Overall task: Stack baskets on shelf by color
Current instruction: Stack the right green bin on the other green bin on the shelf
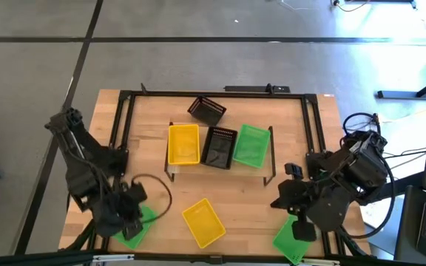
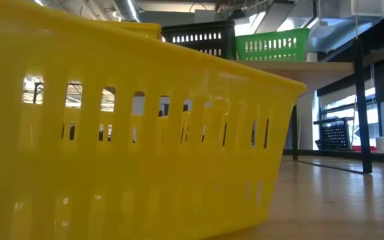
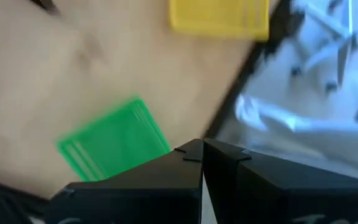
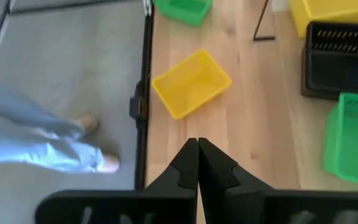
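The shelf (image 2: 312,67) stands mid-table with a yellow basket (image 1: 183,144), a black basket (image 1: 220,146) and a green basket (image 1: 251,145) side by side on it. A second black basket (image 1: 207,111) lies tilted on the table behind the shelf. On the table's near part lie a yellow basket (image 1: 203,222), a green basket (image 3: 114,140) at the left and another green basket (image 1: 294,238) at the right. My left gripper (image 3: 202,149) hangs shut above the near left corner, beside the left green basket. My right gripper (image 4: 197,146) hangs shut above the near right, pointing toward the loose yellow basket (image 4: 191,83).
Black rails (image 1: 120,125) frame the wooden table. A dark cable loop (image 1: 157,193) lies by my left arm. A person's legs (image 4: 42,143) stand on the floor past the table's edge. Bare wood lies between the shelf and the near baskets.
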Robot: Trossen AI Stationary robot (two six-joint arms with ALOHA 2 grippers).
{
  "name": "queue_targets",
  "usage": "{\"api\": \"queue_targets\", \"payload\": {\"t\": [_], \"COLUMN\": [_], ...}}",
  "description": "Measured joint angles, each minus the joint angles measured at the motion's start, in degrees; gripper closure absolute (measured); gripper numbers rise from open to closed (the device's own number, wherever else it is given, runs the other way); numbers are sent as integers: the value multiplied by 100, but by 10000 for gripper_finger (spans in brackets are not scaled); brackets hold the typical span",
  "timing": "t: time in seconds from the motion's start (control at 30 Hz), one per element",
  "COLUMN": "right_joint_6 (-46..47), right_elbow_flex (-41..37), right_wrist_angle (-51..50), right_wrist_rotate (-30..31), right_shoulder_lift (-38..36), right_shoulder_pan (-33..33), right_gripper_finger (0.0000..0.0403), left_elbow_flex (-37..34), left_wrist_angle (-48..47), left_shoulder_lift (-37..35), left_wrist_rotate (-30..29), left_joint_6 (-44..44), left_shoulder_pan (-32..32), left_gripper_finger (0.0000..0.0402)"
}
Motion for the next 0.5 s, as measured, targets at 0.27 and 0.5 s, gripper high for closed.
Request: {"api": "queue_targets", "payload": {"t": [0.27,0.5], "right_joint_6": [-373,141], "right_elbow_flex": [0,0], "right_wrist_angle": [726,747], "right_wrist_rotate": [178,-44], "right_shoulder_lift": [264,475], "right_shoulder_pan": [-4,15], "right_gripper_finger": [403,403], "left_elbow_flex": [0,0], "left_wrist_angle": [572,588], "left_shoulder_lift": [632,974], "left_wrist_rotate": [1476,1944], "left_joint_6": [21,-13], "left_shoulder_pan": [-206,-215], "left_gripper_finger": [401,401]}}
